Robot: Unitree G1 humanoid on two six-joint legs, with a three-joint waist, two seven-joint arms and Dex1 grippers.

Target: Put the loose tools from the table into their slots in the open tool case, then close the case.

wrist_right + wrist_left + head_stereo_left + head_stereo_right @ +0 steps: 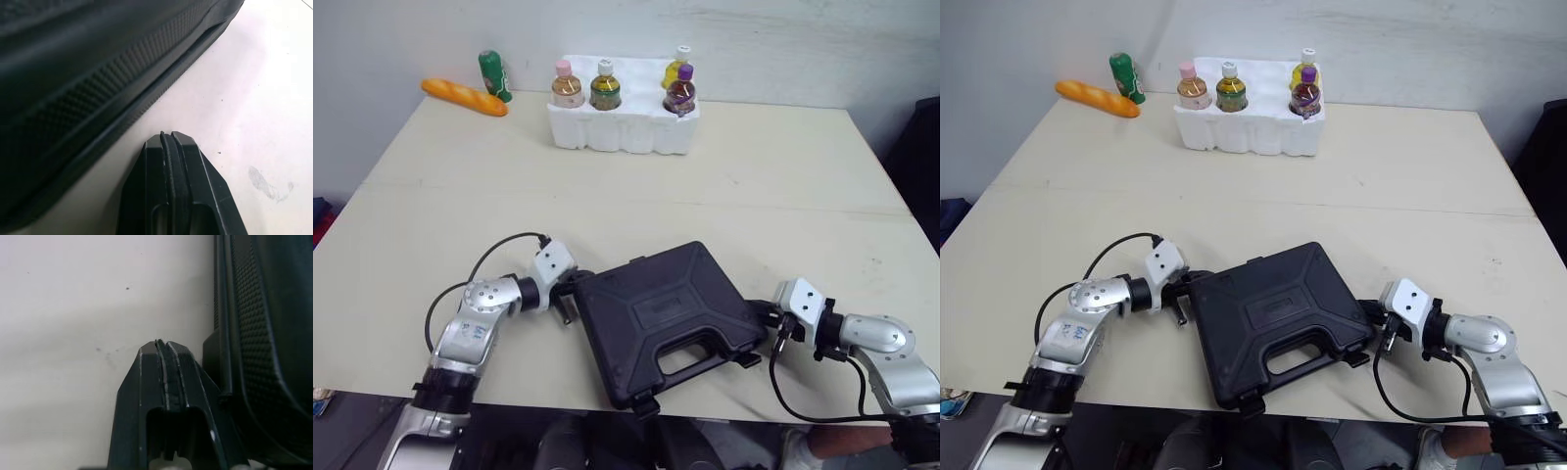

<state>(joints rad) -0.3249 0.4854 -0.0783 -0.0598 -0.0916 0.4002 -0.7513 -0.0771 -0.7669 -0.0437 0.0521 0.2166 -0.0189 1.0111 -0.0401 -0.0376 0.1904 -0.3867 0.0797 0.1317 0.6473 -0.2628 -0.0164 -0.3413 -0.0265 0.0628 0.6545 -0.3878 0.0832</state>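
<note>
Wrist views tell me left pincer [164, 348] and right pincer [168, 138] are clenched empty beside the shut tool case [666, 318]; head view adds 4 bottles [605, 88] in the far foam tray [622, 134].

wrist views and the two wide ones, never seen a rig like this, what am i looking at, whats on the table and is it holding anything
This is a two-armed humanoid robot. The two wide pictures come from cameras in its head, looking down over the arms; the two close-ups come from a camera on each wrist. On the table lies a black tool case, shut. At the back are a foam tray with four bottles, a green bottle and a baguette. The left tool and right tool are both shut and hold nothing, one at each side of the case.
</note>
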